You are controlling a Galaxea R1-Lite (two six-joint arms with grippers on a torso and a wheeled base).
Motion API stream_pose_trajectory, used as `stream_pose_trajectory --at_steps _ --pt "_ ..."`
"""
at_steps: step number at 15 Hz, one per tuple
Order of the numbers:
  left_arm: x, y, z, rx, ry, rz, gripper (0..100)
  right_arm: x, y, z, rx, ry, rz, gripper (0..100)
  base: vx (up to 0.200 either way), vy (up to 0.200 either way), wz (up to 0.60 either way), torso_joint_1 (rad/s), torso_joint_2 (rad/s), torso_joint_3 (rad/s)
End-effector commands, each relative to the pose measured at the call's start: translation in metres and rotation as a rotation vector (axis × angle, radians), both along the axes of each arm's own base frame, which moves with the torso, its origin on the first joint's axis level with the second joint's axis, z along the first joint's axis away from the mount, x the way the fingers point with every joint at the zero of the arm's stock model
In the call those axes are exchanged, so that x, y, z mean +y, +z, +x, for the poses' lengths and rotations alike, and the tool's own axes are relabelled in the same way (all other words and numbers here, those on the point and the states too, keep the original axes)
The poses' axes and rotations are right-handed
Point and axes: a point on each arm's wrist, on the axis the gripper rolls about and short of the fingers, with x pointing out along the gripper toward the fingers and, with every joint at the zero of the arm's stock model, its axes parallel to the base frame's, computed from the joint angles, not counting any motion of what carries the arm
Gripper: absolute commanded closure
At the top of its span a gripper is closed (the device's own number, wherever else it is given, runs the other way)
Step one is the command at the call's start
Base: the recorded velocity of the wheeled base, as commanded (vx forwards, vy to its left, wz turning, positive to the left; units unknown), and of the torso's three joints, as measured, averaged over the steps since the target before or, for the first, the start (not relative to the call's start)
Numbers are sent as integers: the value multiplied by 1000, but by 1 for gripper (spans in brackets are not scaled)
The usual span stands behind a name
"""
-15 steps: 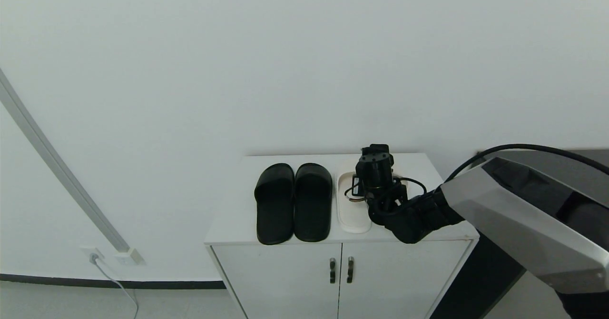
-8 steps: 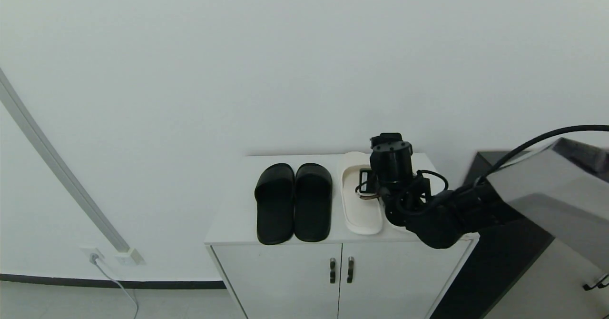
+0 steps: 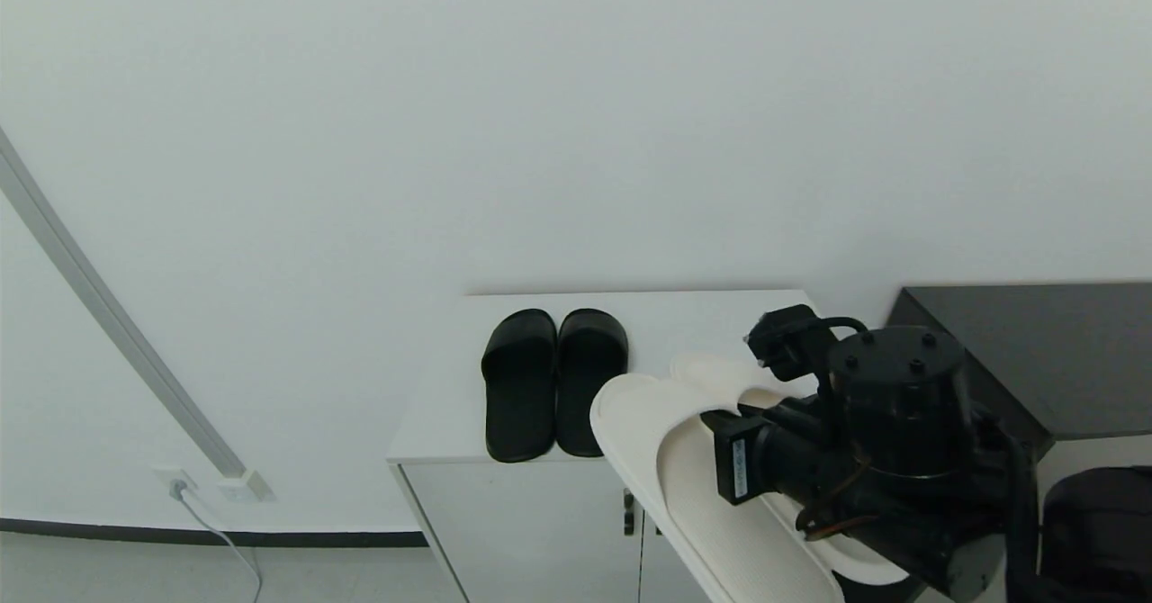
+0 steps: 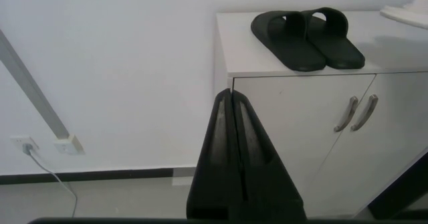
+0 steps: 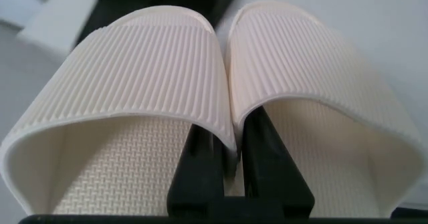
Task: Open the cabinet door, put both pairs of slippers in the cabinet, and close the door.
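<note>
My right gripper (image 3: pixel 774 405) is shut on the pair of white slippers (image 3: pixel 684 477), held in the air in front of the cabinet's right half. The right wrist view shows its fingers (image 5: pixel 200 164) pinching the two inner straps of the white slippers (image 5: pixel 154 83) together. A pair of black slippers (image 3: pixel 553 380) lies side by side on the white cabinet top (image 3: pixel 441 414). Both cabinet doors (image 3: pixel 531 522) are closed, with two small handles (image 3: pixel 627 511) at the centre seam. My left gripper (image 4: pixel 233 110) is shut and empty, held back in front of the cabinet (image 4: pixel 301 117), pointing toward its left front corner.
A dark table (image 3: pixel 1035 342) stands right of the cabinet. A wall socket with a cable (image 3: pixel 175 484) and a slanted white conduit (image 3: pixel 90 297) sit on the wall to the left. Bare floor lies left of the cabinet.
My right arm has lifted the white slippers off the cabinet top and drawn them back toward the camera and down to the right. The black slippers stay put.
</note>
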Motion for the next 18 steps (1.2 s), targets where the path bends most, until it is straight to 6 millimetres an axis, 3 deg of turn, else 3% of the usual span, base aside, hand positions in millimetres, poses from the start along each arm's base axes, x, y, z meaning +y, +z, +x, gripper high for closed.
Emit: stream_pose_trajectory --at_steps 1,4,13,18 --pt "0 0 0 1 -2 1 100 -10 10 -15 -19 21 28 100 0 0 0 0 0 0" --pt "0 0 0 1 -2 1 100 -10 10 -15 -19 21 28 100 0 0 0 0 0 0" --pt "0 0 0 1 0 -2 100 -11 8 -16 -14 21 17 100 -200 0 0 1 2 3" --pt "0 0 0 1 -2 -2 100 -16 1 -16 -2 10 -9 100 0 0 0 0 0 0"
